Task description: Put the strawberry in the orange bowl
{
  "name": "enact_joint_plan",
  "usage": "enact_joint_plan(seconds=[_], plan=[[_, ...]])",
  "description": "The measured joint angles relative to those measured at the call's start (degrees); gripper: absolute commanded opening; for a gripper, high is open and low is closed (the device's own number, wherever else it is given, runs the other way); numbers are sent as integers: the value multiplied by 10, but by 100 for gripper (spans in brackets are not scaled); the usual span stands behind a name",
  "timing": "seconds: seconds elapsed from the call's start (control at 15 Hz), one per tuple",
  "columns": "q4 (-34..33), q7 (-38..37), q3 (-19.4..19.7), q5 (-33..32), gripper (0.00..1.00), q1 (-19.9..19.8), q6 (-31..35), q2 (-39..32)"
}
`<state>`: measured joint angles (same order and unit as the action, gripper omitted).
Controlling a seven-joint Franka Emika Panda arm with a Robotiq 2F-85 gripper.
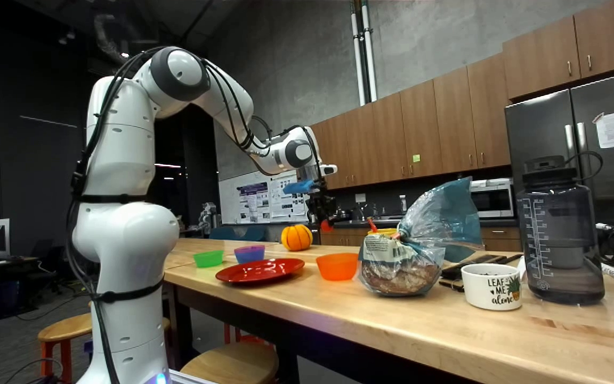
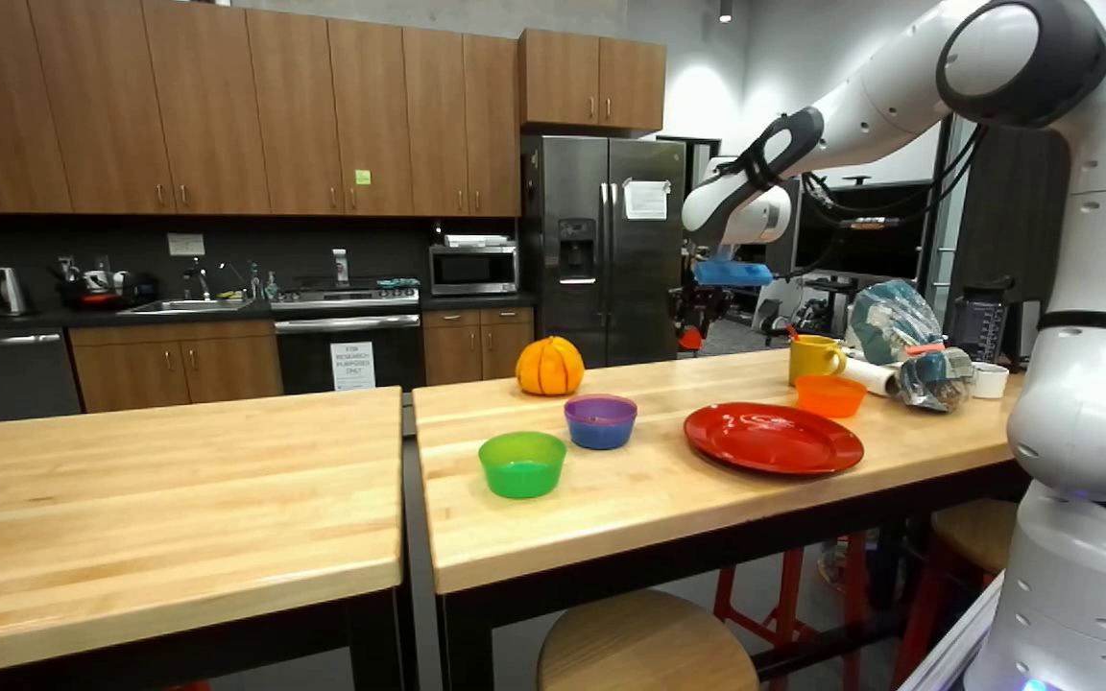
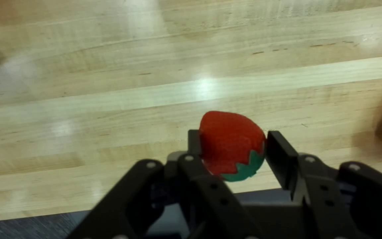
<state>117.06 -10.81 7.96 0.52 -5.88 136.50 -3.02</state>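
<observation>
Leftmost in an exterior view, you have your arm [image 1: 120, 154] reaching over the table [image 1: 392, 320]. Next along come the green bowl [image 1: 208, 259], the purple and blue bowl [image 1: 249, 254] and the red plate [image 1: 259, 271], with the round orange fruit [image 1: 296, 238] farther back. Then there's your claw [image 3: 233, 142], clamped on the strawberry [image 3: 225, 146]: in the wrist view two fingers [image 3: 280, 152] touch it on opposite sides. You have the strawberry up in the air above the table, outside the orange bowl [image 1: 337, 268]. That bowl sits upright, right of the plate. Past it you'll see the bread bag [image 1: 400, 274], the white cup [image 1: 485, 290] with printed words, then the dark bottle [image 1: 560, 229].
</observation>
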Motion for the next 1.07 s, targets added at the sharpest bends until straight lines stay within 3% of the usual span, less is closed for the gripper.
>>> enact_joint_plan(seconds=[1.07], plan=[[-6, 0, 35, -1, 27, -38, -23, -10]])
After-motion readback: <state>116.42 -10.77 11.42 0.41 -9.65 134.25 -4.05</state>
